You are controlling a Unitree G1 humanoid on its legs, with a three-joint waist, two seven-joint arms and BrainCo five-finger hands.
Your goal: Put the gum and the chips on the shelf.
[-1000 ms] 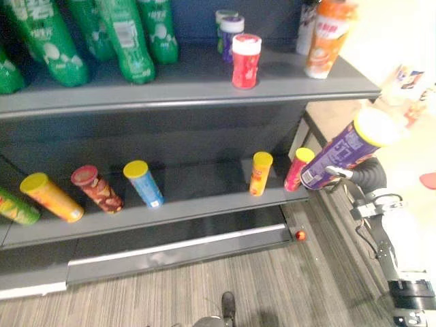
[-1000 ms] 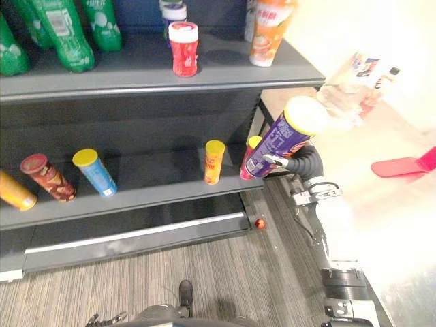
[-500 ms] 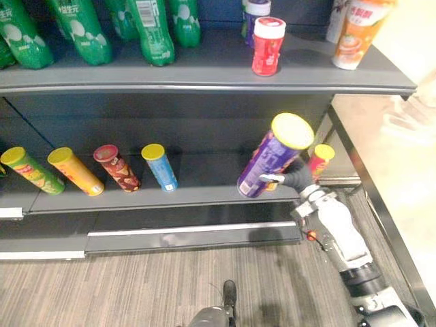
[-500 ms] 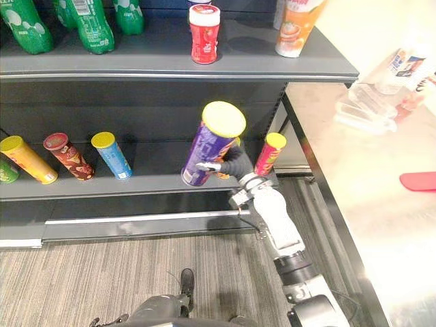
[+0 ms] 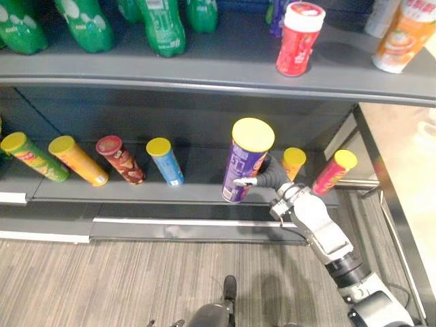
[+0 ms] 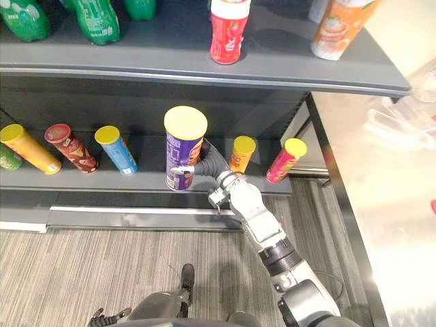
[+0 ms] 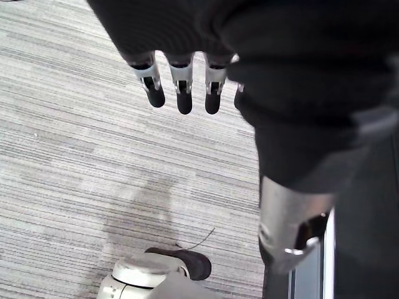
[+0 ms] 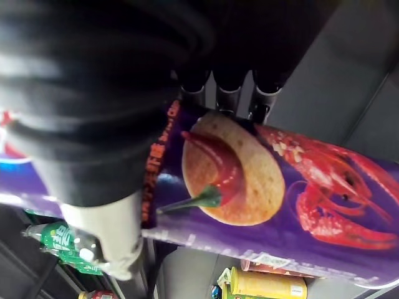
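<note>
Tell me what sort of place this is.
Probably a shop aisle, or a mock-up of one: grey shelves carry a row of chip cans below and green bottles above, and the right hand holds a purple chip can.

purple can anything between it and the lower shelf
Nothing visible. The right hand holds the purple can at the front of the lower shelf, in the gap between the blue can and the orange can.
</note>
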